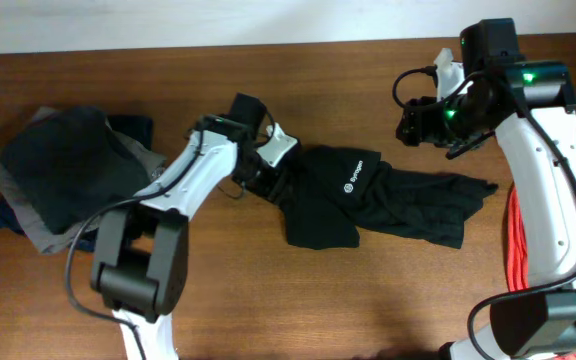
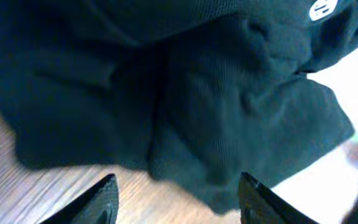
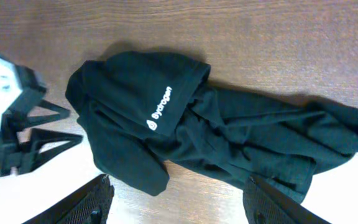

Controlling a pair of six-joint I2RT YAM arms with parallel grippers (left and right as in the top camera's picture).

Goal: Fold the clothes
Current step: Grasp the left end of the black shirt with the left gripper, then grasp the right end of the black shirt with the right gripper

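Black T-shirt [image 1: 368,195] bunched mid bench [image 1: 298,310], long axis parallel to front edge. Left claw [image 2: 176,194] open at shirt's left-edge end, nearer. Right claw [image 3: 179,190] open, empty, raised toward far right corner.

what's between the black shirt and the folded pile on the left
The left arm, stretched over bare table to the shirt's edge; the overhead view shows it.
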